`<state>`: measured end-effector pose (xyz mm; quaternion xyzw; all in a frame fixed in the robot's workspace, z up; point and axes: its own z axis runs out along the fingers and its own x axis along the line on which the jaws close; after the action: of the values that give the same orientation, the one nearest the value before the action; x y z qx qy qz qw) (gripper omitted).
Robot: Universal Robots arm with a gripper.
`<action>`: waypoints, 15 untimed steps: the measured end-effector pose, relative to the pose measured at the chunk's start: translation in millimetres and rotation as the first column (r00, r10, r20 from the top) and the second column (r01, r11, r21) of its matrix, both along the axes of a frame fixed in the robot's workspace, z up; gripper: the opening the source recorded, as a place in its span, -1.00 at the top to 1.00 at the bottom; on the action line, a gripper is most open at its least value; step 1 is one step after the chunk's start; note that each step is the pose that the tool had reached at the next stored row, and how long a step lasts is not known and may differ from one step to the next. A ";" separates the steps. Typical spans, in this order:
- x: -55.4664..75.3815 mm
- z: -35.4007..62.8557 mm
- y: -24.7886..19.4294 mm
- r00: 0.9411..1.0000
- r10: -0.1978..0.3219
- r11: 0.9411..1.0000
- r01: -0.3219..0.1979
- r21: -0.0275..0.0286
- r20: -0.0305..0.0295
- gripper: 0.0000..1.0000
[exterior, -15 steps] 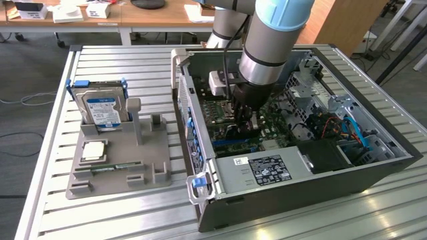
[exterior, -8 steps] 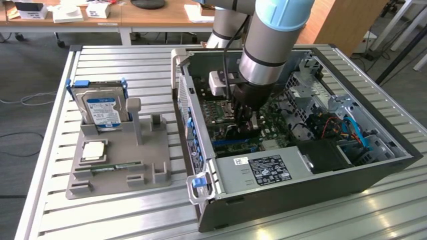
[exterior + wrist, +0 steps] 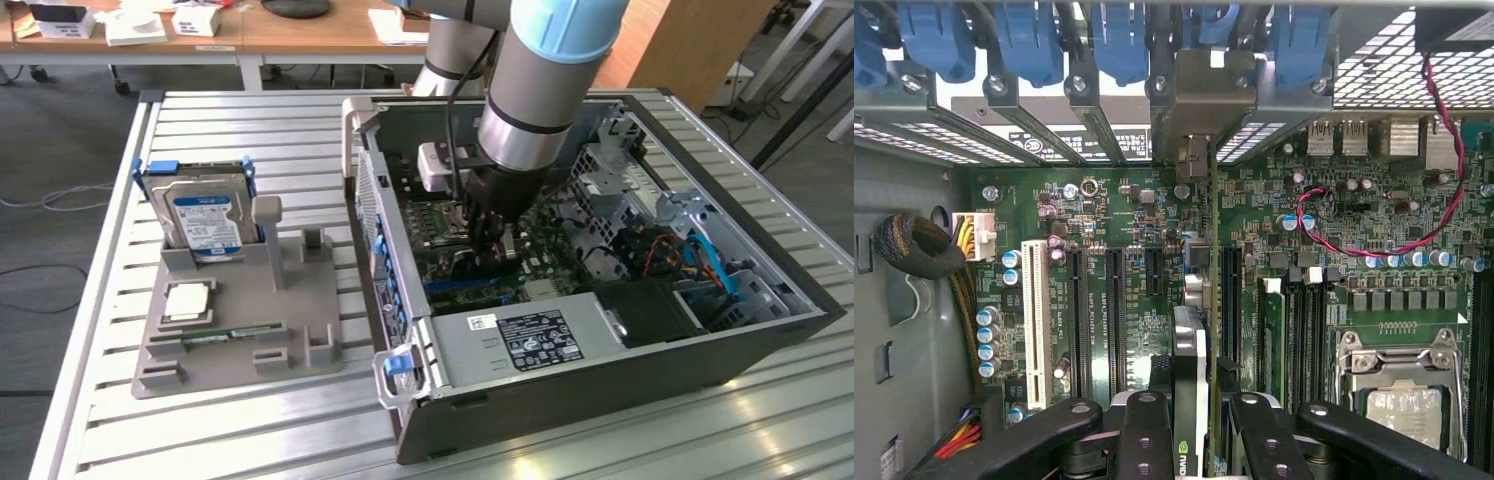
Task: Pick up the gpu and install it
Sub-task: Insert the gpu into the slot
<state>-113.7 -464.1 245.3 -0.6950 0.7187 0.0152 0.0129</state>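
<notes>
We see the claw [image 3: 1189, 420] pinching the gpu [image 3: 1199, 300] edge-on between its black fingers [image 3: 1144, 430], low in the middle of the wrist frame. The card stands upright over the green motherboard [image 3: 1334, 250], its metal bracket up at the blue-clipped slot row. In the exterior view's middle, the arm [image 3: 541, 90] reaches down into the open computer case [image 3: 601, 390] on the slatted counter [image 3: 240, 430].

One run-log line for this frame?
gripper: shut on gpu | place: inside computer case, over motherboard | gpu: edge-on, above slots
</notes>
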 end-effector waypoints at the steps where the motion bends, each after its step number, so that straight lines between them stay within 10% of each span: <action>1: 0.0 -0.4 0.0 1.000 0.000 1.000 0.000 0.000 0.000 0.46; 15: 0.0 -0.8 0.0 1.000 0.000 1.000 0.000 0.000 0.000 0.46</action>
<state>-113.8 -464.0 244.5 -0.6950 0.7187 0.0153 0.0131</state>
